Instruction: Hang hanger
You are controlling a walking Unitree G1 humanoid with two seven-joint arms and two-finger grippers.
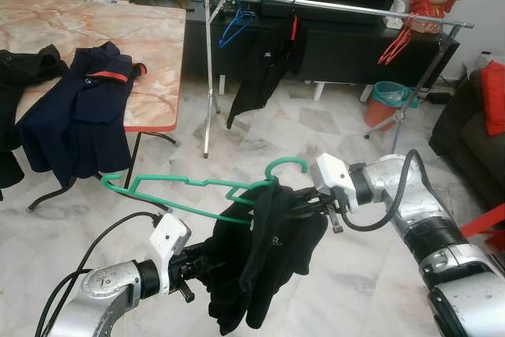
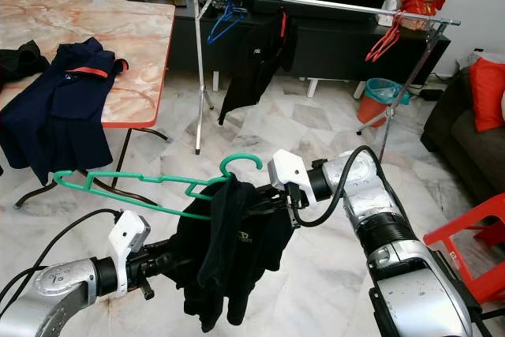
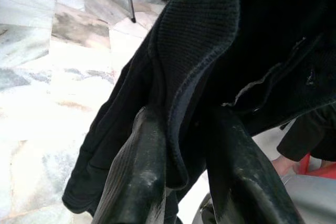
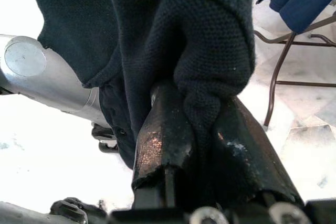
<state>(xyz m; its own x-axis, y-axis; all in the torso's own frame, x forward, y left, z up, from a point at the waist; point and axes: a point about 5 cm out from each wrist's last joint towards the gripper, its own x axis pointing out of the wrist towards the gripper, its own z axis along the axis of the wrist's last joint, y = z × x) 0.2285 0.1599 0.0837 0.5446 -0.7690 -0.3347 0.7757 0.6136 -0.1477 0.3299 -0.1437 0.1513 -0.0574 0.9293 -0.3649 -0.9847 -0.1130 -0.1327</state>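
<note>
A green plastic hanger (image 1: 181, 183) hangs level in front of me, hook (image 1: 286, 165) up, with a black garment (image 1: 260, 258) draped over its right end. My right gripper (image 1: 304, 201) is at that end just below the hook; in the right wrist view its fingers (image 4: 157, 145) are clamped on a fold of the black cloth. My left gripper (image 1: 207, 262) is lower, open around the garment's hanging part, with the fabric loose between the fingers (image 3: 136, 182). The metal clothes rail (image 1: 331, 5) stands across the room, well beyond both grippers.
On the rail hang a blue hanger (image 1: 235, 28), a black garment (image 1: 264, 69) and red hangers (image 1: 394, 45). A marble-top table (image 1: 150, 45) at the left carries a navy jacket (image 1: 87, 108). A red-orange bin with a teal liner (image 1: 387, 100), a sofa (image 1: 473, 132) and a red stool (image 1: 485, 222) are at the right.
</note>
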